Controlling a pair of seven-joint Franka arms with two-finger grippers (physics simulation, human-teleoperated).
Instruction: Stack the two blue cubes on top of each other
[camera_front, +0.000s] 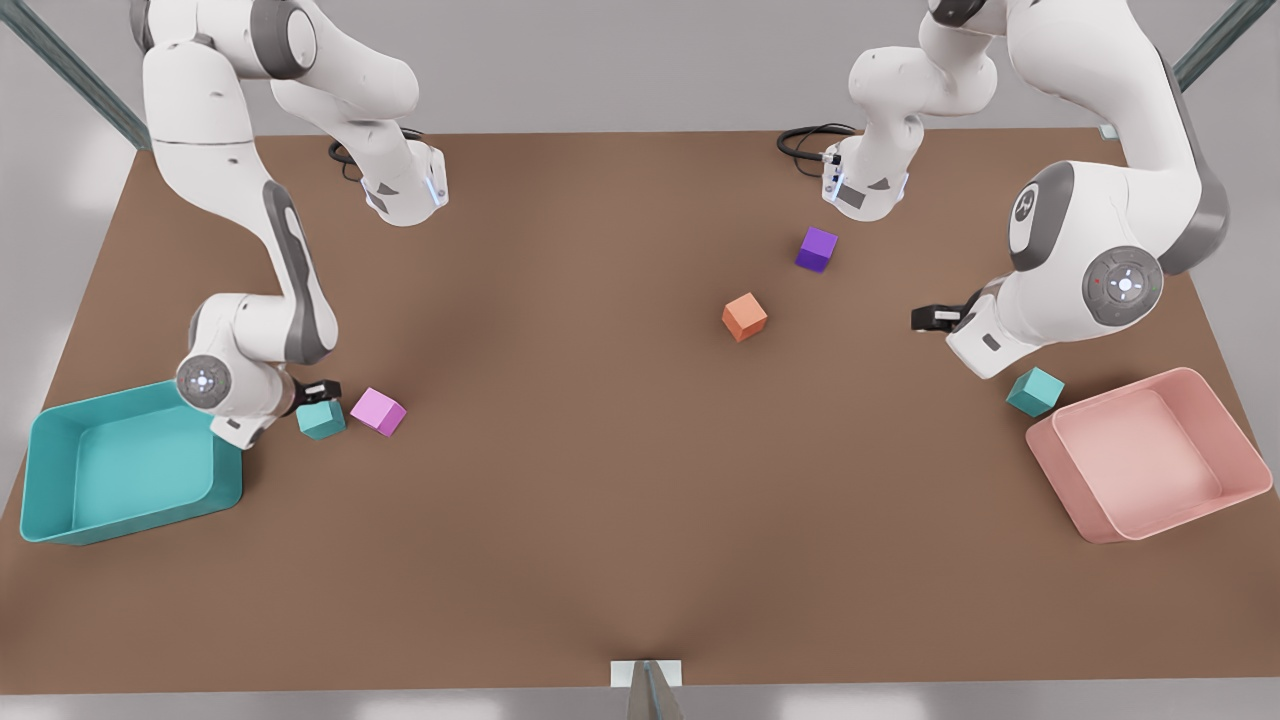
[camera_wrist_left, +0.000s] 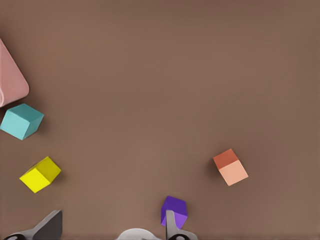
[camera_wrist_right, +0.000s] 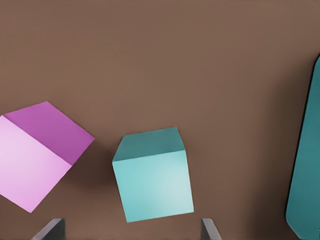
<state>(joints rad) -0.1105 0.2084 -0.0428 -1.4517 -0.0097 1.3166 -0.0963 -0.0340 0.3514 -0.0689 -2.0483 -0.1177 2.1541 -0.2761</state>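
Right now the right gripper (camera_front: 318, 392) hangs low over the worktop (camera_front: 620, 500), at the front view's left. Its fingers are spread wide and hold nothing. The first blue cube (camera_front: 320, 418) sits on the worktop just ahead of the fingertips, in line with the gap between them, in the right wrist view (camera_wrist_right: 152, 175). A pink cube (camera_front: 378, 411) lies just beside it on one side. The teal bin (camera_front: 60, 520) stands near on the other.

The left gripper (camera_front: 930, 318) waits above the worktop at the front view's right, also spread and empty. The second blue cube (camera_front: 1034, 391) rests near it, close to the pink bin (camera_front: 1100, 525), off to one side of its fingers in the left wrist view (camera_wrist_left: 21, 121). A yellow cube (camera_wrist_left: 40, 174), a purple cube (camera_wrist_left: 174, 209) and an orange cube (camera_wrist_left: 230, 167) lie around it.

The main risk is probably in the grasp. The first blue cube looks slightly turned against the fingers, so closing may twist or push it away. A descending finger could also knock the pink cube.
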